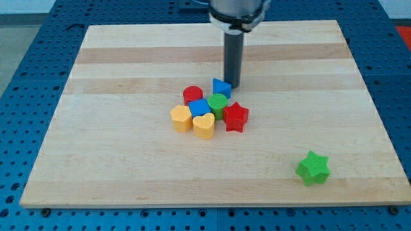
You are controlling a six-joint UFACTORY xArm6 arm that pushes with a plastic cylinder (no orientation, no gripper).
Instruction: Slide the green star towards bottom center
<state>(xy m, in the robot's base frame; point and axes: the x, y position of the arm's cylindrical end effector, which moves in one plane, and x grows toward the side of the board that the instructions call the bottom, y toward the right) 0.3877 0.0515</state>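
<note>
The green star [313, 167] lies alone near the view's bottom right of the wooden board [128, 167]. My tip [232, 86] is at the board's upper middle, just right of the blue triangle [221, 88] and far up and left of the green star. A cluster sits below and left of the tip: a red cylinder [192, 95], a green cylinder [218, 103], a blue block [200, 108], a red star [236, 116], a yellow block [182, 119] and a yellow heart [203, 126].
The board rests on a blue perforated table [26, 38]. The arm's light grey body [236, 11] hangs over the board's top edge.
</note>
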